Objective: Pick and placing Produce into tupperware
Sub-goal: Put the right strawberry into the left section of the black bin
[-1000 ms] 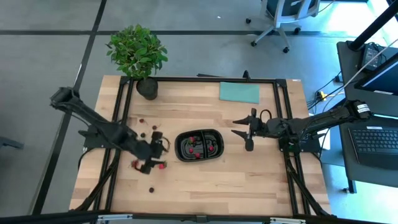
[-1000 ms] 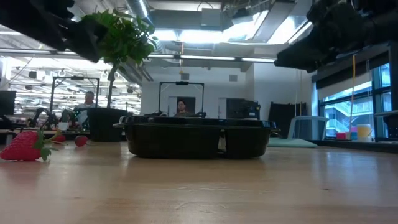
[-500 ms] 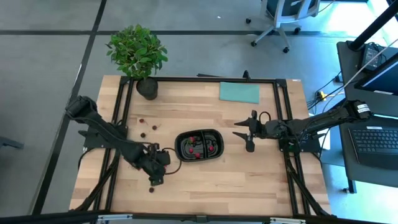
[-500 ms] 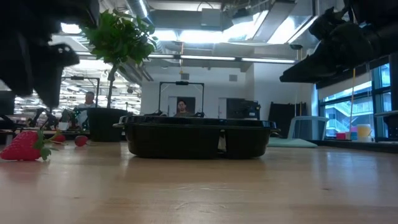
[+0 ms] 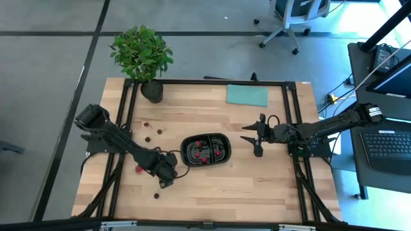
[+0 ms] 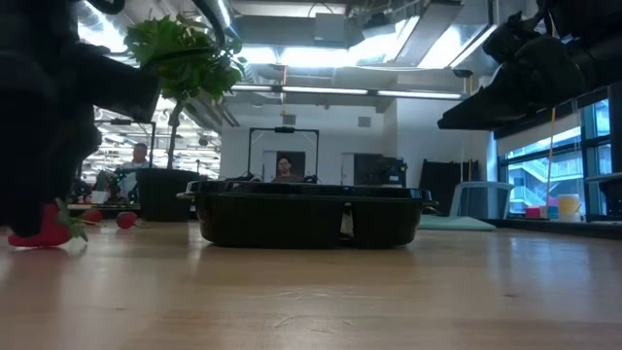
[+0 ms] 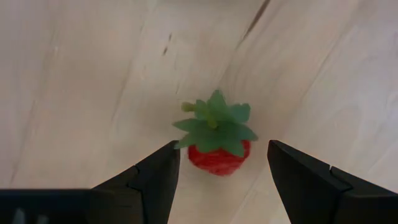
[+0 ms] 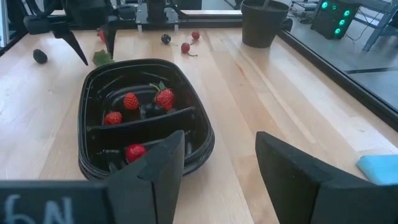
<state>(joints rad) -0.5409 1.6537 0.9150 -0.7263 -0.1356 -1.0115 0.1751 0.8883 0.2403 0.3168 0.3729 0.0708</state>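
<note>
Item: strawberry (image 7: 216, 149), loose on the table (image 7: 81, 74), just beside the tupperware (image 5: 205, 150). My left gripper (image 7: 221, 171): wide, straddling it. Handling: I descend square, close below the green top. Right gripper (image 8: 214, 163): open, idle.

Two dark jointed arms, black cables, black wedge-shaped fingers (image 7: 155, 180)

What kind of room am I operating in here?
Probably a robotics lab or open workshop: a framed wooden table on bare concrete, a laptop beside it, and more workstations with people behind.
</note>
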